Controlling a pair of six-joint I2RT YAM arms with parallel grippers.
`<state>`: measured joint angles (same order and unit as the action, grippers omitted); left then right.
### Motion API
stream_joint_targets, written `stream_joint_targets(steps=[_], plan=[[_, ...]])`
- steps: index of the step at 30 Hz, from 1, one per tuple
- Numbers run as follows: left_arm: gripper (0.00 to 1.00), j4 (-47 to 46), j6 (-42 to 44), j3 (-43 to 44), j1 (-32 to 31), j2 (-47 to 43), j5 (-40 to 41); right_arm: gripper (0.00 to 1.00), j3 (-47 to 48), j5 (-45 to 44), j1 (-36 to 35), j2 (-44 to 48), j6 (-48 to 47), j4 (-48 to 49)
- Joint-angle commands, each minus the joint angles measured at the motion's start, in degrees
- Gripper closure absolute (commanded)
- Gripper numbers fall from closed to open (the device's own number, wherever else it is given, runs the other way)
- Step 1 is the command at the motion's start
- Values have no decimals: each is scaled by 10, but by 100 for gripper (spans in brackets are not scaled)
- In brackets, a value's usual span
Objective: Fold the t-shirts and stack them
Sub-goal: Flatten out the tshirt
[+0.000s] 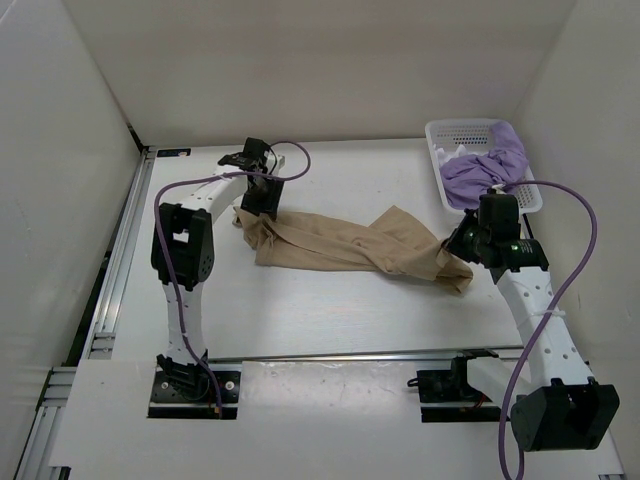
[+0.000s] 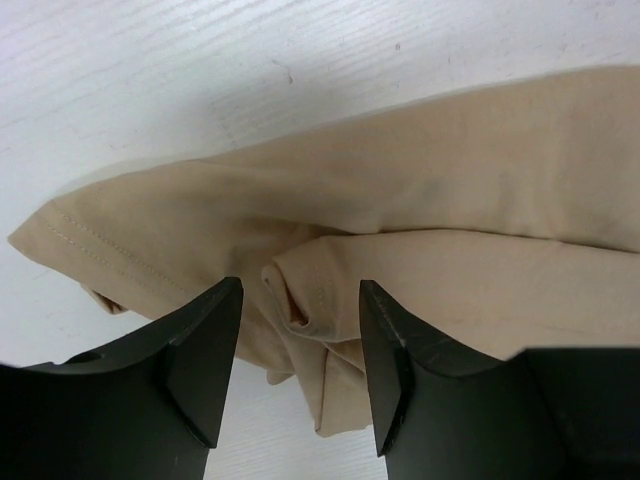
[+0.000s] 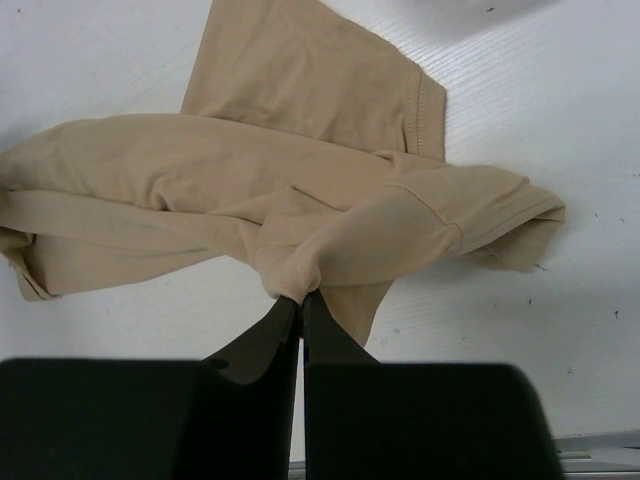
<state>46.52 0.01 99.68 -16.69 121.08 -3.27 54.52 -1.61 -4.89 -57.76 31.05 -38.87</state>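
Note:
The tan t-shirt (image 1: 340, 245) lies crumpled and stretched across the middle of the table. My left gripper (image 1: 258, 205) is at its left end. In the left wrist view that gripper (image 2: 300, 360) is open, and its fingers (image 2: 205, 350) straddle a bunched fold of the tan shirt (image 2: 450, 180) without pinching it. At the shirt's right end, my right gripper (image 1: 455, 245) is shut on a bunched piece of the tan cloth (image 3: 300, 180), which sits at its tips (image 3: 301, 298). The lavender t-shirt (image 1: 485, 170) is heaped in the basket, with a bit of the white t-shirt (image 1: 457, 153) beside it.
The white perforated basket (image 1: 450, 127) stands at the back right corner, close behind the right arm. White enclosure walls close in the left, back and right sides. A metal rail (image 1: 120, 260) runs along the left edge and another (image 1: 380, 353) crosses in front of the arm bases.

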Motion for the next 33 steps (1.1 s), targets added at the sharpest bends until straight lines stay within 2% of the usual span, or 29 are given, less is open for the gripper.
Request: stream_joint_targets(steps=[1,6,7,10,14,18,19,21,22,26,30,33], plan=[[39,1,0,-13,1,-29,-5,100,19,-11,2,2,-10,19],[51,1,0,-1,1,-8,-19,100,24,-11,2,-3,-10,19],[61,1,0,-1,1,-8,-19,100,24,-11,2,-3,-10,19],[81,1,0,4,1,-15,-19,100,30,-16,2,-3,-10,19],[84,1,0,-10,13,-72,-3,100,60,-23,2,2,-21,6],[87,1,0,-58,31,-187,35,100,127,-51,2,14,-58,-20],[87,1,0,-67,31,-250,46,100,147,-56,2,24,-65,-27],[87,1,0,-93,46,-321,72,100,210,-61,2,47,-82,-39],[87,1,0,-101,46,-391,81,100,230,-69,2,56,-98,-39],[87,8,0,-127,52,-546,120,100,325,-74,2,98,-118,-39],[87,30,0,-95,52,-637,170,100,441,-67,2,121,-139,-39],[87,30,0,-19,57,-660,214,100,533,-61,2,114,-144,-39]])
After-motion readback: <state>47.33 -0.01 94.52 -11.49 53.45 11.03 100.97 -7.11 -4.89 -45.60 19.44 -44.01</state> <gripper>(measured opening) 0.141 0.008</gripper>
